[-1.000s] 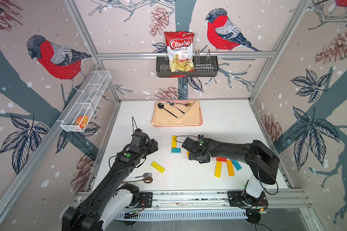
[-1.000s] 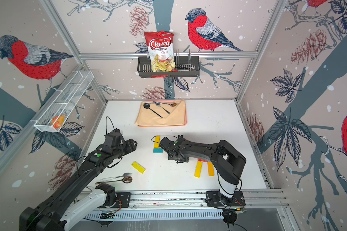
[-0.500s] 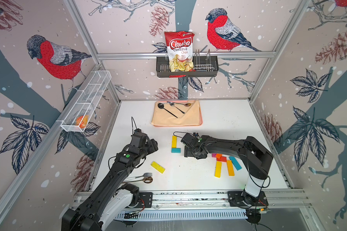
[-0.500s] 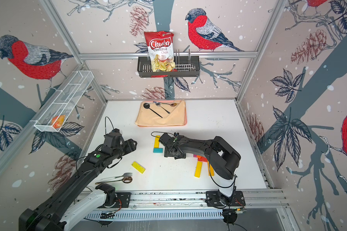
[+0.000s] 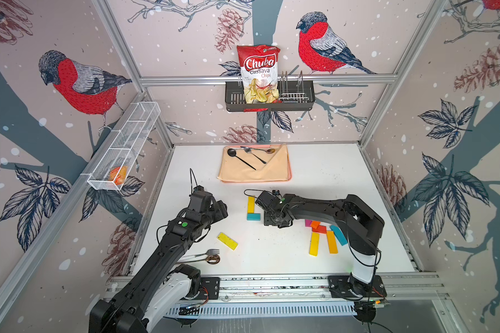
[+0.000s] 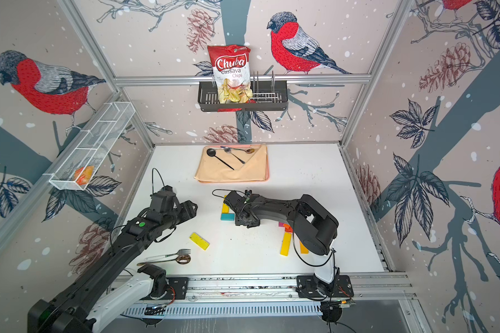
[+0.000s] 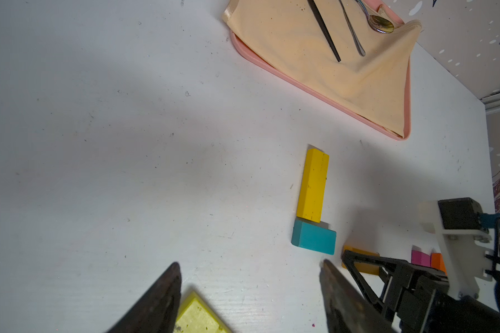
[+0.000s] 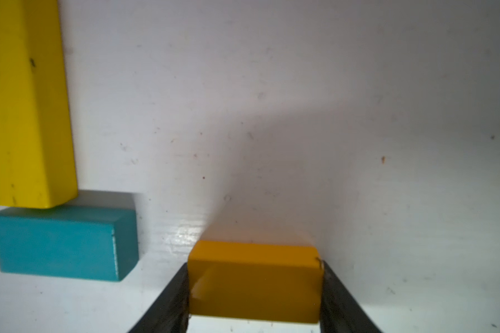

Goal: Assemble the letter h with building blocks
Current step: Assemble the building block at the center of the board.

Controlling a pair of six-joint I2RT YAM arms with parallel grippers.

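— Building blocks: where do they lie?
— Two form a corner near the middle of the surface [image 5: 315,178]. A long yellow block [image 5: 251,204] points toward the back edge. Its near end touches a teal block [image 5: 253,216] laid crosswise.
— And the right jaws?
— Pinching an amber block [image 8: 254,281] by two opposite sides, just beside the teal block's free end, with a gap between them. Whether it rests on the surface or hangs just over it, I cannot tell.
— The others?
— A second yellow block [image 5: 227,241] lies askew toward the front edge, on the left half. Toward the right edge, a magenta block [image 5: 308,222], an orange block [image 5: 315,224] and a red block [image 5: 319,229] huddle together. A second teal block [image 5: 339,235], a yellow plank [image 5: 314,244] and an orange plank [image 5: 331,242] lie beside them, nearer the front edge.
— Left jaws?
— Spread wide, gripping nothing, on the left-edge side of the corner pair. In the left wrist view the askew yellow block shows by one fingertip.
— Beyond that?
— A fork [image 5: 212,251] and spoon [image 5: 213,259] lie near the front left corner, and a cloth [image 5: 251,174] by the back edge.
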